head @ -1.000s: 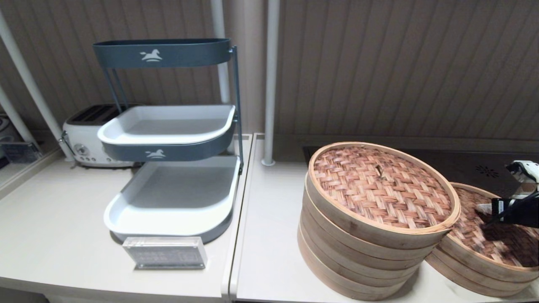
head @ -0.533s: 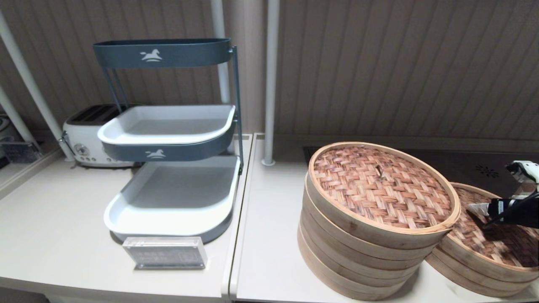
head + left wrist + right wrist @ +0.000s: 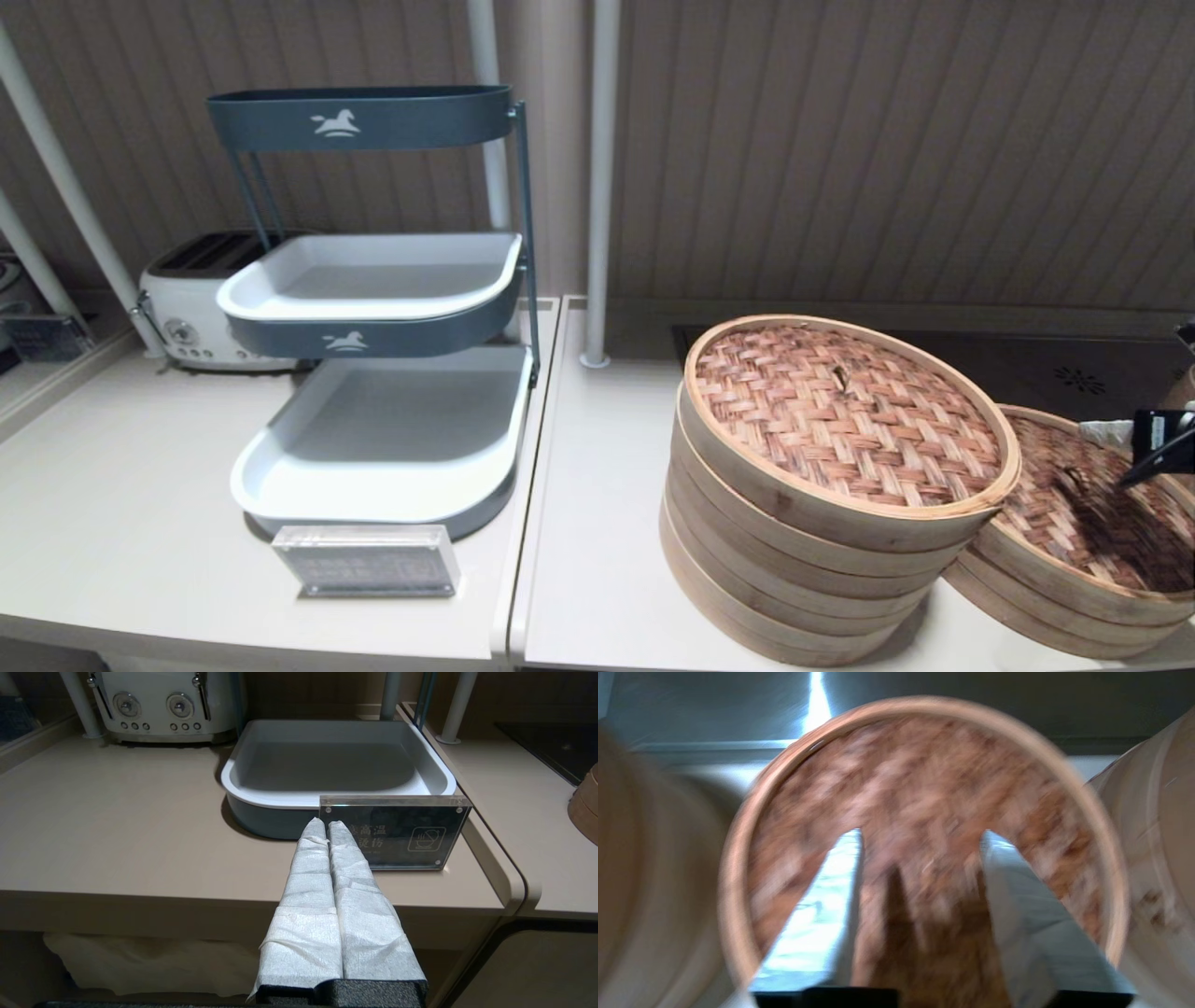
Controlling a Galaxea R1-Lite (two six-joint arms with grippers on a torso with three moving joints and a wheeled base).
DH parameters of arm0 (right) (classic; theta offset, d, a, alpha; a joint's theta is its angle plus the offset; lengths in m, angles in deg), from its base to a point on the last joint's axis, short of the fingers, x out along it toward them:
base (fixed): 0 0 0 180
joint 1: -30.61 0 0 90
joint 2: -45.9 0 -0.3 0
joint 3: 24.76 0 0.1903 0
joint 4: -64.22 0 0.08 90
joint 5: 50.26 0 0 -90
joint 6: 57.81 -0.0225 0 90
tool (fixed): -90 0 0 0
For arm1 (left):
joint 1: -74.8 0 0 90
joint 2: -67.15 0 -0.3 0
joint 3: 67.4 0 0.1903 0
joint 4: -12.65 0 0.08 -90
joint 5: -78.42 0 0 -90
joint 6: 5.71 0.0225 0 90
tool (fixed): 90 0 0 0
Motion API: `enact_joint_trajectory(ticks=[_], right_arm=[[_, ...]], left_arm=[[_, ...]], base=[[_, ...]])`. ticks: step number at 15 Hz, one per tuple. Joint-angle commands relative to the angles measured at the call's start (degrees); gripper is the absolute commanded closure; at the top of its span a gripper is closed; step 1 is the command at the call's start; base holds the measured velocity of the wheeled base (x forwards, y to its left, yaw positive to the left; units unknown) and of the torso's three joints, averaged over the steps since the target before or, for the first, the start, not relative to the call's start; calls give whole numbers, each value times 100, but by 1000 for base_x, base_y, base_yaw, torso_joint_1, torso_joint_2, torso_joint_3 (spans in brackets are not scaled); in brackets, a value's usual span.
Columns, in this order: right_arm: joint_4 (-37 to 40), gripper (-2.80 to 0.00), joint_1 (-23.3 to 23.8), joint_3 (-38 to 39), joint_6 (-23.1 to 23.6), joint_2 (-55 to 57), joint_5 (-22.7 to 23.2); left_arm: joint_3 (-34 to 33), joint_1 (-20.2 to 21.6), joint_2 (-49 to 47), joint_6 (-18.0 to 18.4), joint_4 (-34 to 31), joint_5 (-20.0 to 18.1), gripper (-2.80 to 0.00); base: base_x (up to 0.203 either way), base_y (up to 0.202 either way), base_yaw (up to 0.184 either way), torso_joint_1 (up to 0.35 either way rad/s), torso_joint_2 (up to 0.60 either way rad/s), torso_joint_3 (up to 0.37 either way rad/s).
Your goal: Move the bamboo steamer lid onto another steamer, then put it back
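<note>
Two woven lids: bamboo steamer lid reddish-brown, pale-rimmed, near table's right edge; right gripper fingers apart above it; left gripper fingers together.

A pale beige counter is carrying everything, split by a seam into a left and a right section. On the left section, a white toaster is sitting at the back edge, a grey-and-white three-tier tray rack is standing just beside the seam, and a clear acrylic sign is standing near the front edge. On the right section, the tall steamer stack is resting near the front edge, with a lower steamer sitting just beside it toward the right edge. A dark panel is lying along the back.
</note>
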Motion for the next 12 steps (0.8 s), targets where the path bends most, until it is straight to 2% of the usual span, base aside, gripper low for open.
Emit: enact_joint_trajectory(ticks=[1,6,9,12], right_arm=[[678,0,-6,-75,-8,-600,150],[1788,0,-66,-72,-461,-1951,380],[2639,0,-160,-17,-526,-2998,553],[3787,0,-147,135,-532,-4035,957]], left_arm=[[-158,0,2,2,3,0,0],[-158,0,2,2,3,0,0],[-158,0,2,2,3,0,0],[-158,0,2,2,3,0,0]], base=[[0,0,0,0,0,0],[0,0,0,0,0,0],[0,0,0,0,0,0],[0,0,0,0,0,0]])
